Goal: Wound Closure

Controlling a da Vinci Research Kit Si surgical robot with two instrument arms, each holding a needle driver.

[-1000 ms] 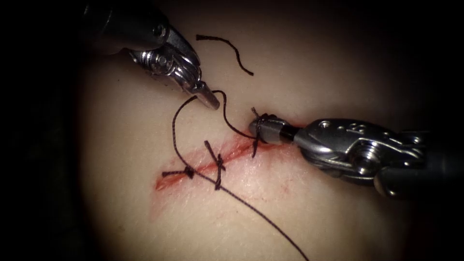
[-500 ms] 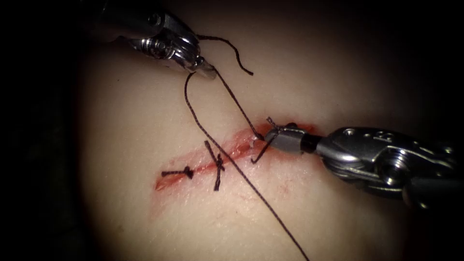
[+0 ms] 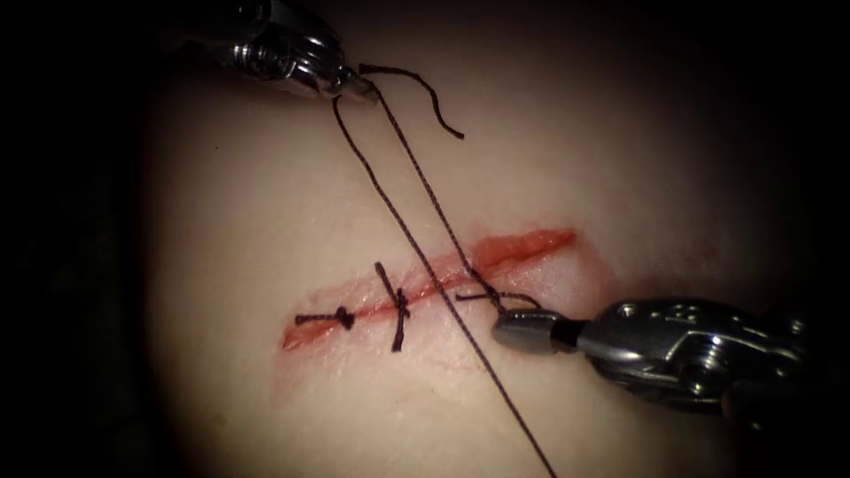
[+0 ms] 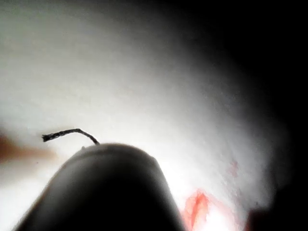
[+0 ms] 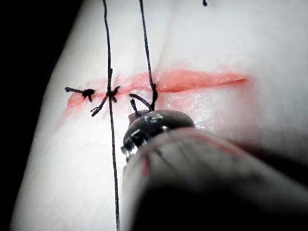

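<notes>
Left gripper (image 3: 359, 86) clamped on thread (image 3: 416, 257) far above the cut (image 3: 496, 257), right gripper (image 3: 509, 329) clamped on its short end below, apparently opposed to cinch a knot; needle unseen.

Dark thread (image 3: 416, 257) crosses a red cut (image 3: 496, 252) in pale, cream tissue (image 3: 266, 204).
</notes>
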